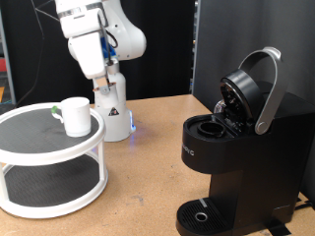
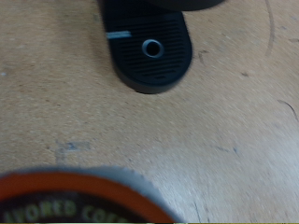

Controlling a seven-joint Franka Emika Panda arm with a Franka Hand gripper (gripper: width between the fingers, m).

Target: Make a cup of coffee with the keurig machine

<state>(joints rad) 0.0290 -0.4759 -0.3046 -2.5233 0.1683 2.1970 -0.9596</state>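
Observation:
The black keurig machine stands at the exterior view's right with its grey-handled lid raised and the pod chamber open. Its drip tray base also shows in the wrist view. The white cup sits on the upper tier of a white round stand at the left. My gripper hangs high above the table, left of the machine, near the arm's base. In the wrist view a coffee pod with an orange rim fills the near edge, close to the camera; the fingers themselves are hidden.
The white arm base with a small blue light stands behind the stand. Wooden tabletop lies between stand and machine. A black curtain hangs behind.

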